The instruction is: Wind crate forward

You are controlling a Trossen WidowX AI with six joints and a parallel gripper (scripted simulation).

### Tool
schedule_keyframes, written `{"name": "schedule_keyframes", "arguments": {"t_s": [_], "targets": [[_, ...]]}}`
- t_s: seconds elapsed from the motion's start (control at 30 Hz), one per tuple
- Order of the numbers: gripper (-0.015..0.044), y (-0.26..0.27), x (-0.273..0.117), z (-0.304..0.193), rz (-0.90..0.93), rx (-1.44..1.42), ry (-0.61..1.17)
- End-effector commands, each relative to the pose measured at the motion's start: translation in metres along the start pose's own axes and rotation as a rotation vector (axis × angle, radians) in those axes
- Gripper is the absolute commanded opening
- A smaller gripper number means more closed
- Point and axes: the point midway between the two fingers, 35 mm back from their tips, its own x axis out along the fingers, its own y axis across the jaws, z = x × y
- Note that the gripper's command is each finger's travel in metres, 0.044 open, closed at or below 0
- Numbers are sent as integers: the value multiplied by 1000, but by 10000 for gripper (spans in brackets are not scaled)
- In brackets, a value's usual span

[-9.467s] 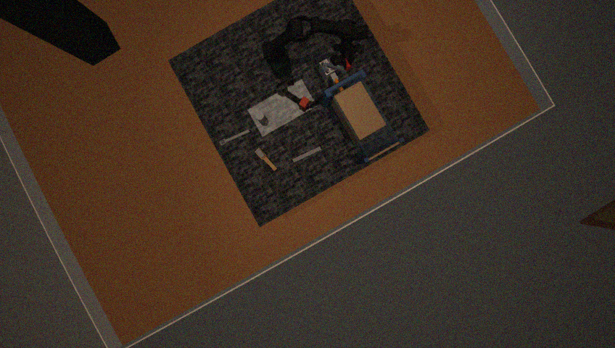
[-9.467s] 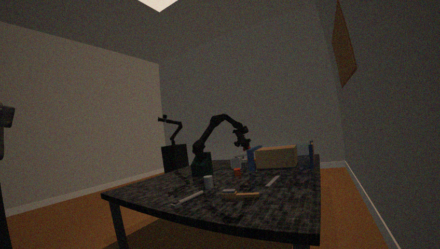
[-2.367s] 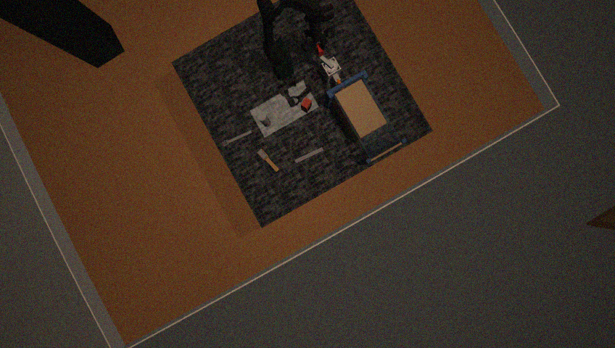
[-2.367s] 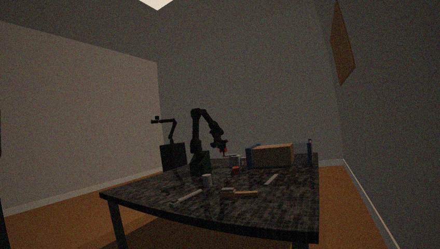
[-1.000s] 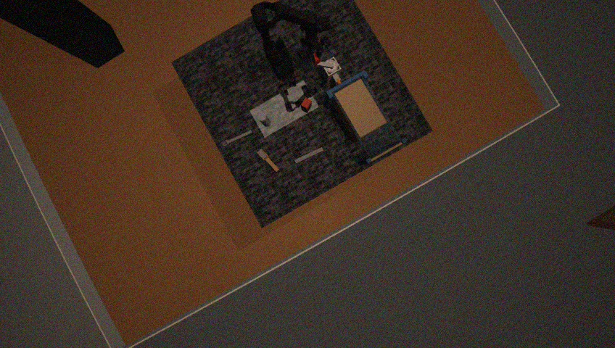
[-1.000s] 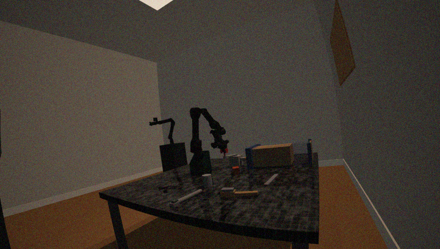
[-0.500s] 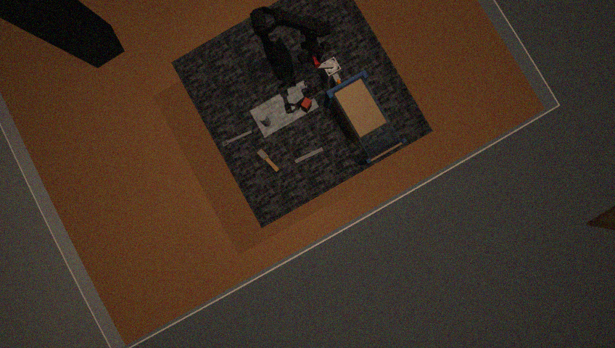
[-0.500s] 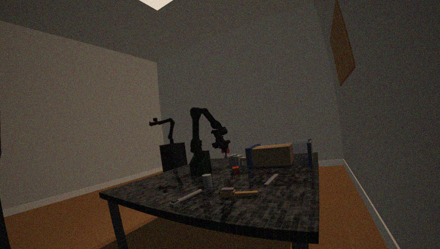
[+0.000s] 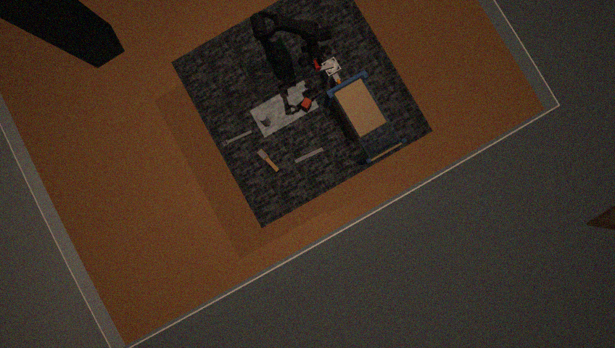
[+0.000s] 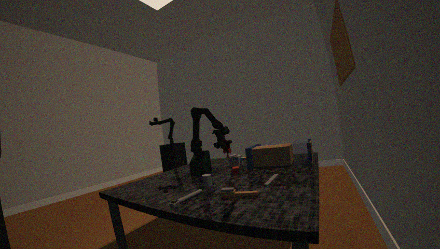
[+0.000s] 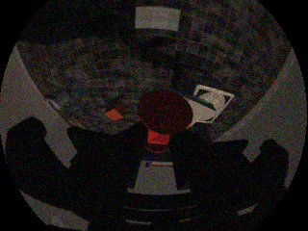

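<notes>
Currently, the end effector (image 9: 316, 58) (image 10: 227, 149) (image 11: 158, 119) is pinching the red handle (image 9: 317, 64) (image 10: 229, 151) (image 11: 159, 138) beside the winch (image 9: 331, 69) (image 10: 235, 158) (image 11: 217, 102); the crate (image 9: 360, 107) (image 10: 273, 155) is lying toward five o'clock in the top view. Good winding is keeping the grip upright, circling slowly.

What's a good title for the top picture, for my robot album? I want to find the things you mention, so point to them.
Robot's gripper (image 9: 317, 65) pinches the winch handle's red knob (image 9: 316, 64) beside the tan crate (image 9: 361, 107) in its blue-framed rack (image 9: 347, 84).
</notes>
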Motion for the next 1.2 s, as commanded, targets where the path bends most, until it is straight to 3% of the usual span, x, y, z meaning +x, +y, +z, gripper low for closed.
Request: {"name": "schedule_keyframes", "arguments": {"t_s": [0.0, 1.17], "targets": [[0, 1, 5, -9, 2, 15, 12], [0, -4, 23, -50, 4, 17, 15]]}}
